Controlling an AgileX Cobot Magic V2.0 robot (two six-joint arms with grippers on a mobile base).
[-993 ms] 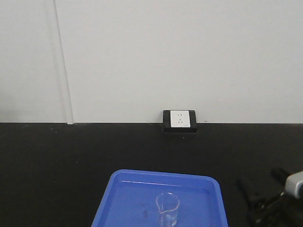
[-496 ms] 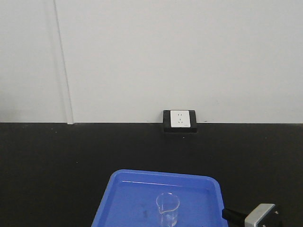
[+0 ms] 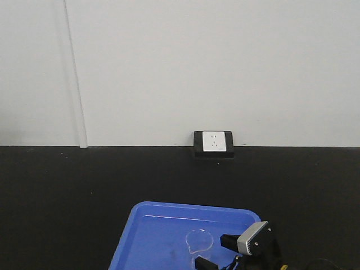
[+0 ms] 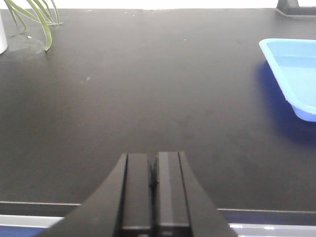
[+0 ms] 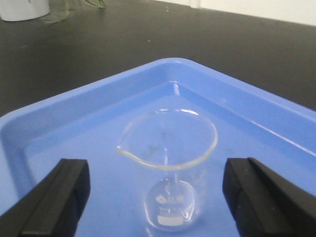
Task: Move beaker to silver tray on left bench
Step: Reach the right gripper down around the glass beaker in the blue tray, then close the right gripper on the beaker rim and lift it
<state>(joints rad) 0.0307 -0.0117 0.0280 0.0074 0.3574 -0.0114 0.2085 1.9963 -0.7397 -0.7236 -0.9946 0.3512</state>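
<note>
Two black fingers of the right end effector stood wide apart and held nothing, one on each side of the beaker. The beaker stood upright inside the blue tray, near that tray's middle. Its spout was turned toward the finger on the left of the wrist view. Neither finger touched the glass.

The beaker's long axis ran vertical. It lay straight ahead of that end effector, on the line between the fingers. Whether it was level with their tips or a little beyond them could not be told. On that reading, the coming move would call for at most a short advance toward the middle of the blue tray, then a closing across the round wall.

The left end effector had its fingers pressed together on nothing, over the tabletop well to the left of the blue tray. The right arm was therefore plainly the nearer one.

Beyond the blue tray, a socket box sat where the tabletop met the white wall. The silver tray appeared in no view.
</note>
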